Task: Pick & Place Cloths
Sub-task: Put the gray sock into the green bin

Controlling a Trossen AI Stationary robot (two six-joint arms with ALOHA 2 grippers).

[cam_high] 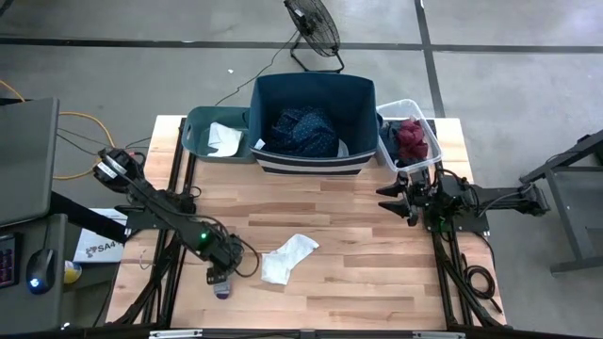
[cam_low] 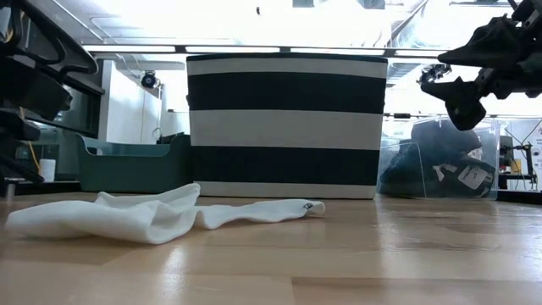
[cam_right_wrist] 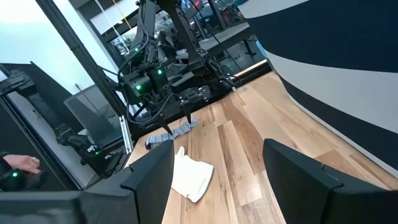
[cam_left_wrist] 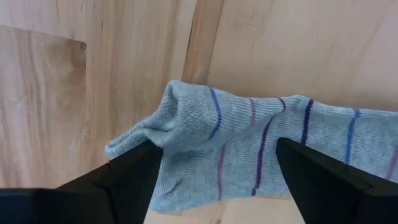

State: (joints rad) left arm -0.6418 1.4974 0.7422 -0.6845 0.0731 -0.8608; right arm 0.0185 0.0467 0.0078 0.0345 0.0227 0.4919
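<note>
A grey sock (cam_left_wrist: pixel 249 149) with blue and purple stripes lies flat on the table near its front-left part (cam_high: pixel 221 288). My left gripper (cam_left_wrist: pixel 217 180) is open above it, pointing down, with one finger on either side of the sock's bunched end. A white sock (cam_high: pixel 287 257) lies crumpled at the table's middle (cam_low: pixel 152 216). My right gripper (cam_high: pixel 396 200) hangs open above the table's right side, in front of the clear bin, holding nothing (cam_right_wrist: pixel 217 180). Navy dotted cloth (cam_high: pixel 303 132) lies in the navy bin and maroon cloth (cam_high: pixel 410 138) in the clear bin.
Three bins stand along the far edge: a teal bin (cam_high: pixel 203 127) with a pale cloth, a navy-and-white striped bin (cam_low: pixel 286 127) in the middle, and a clear bin (cam_low: pixel 440 169) with dark cloth and white tags. A white sock lies on the wood between the two arms.
</note>
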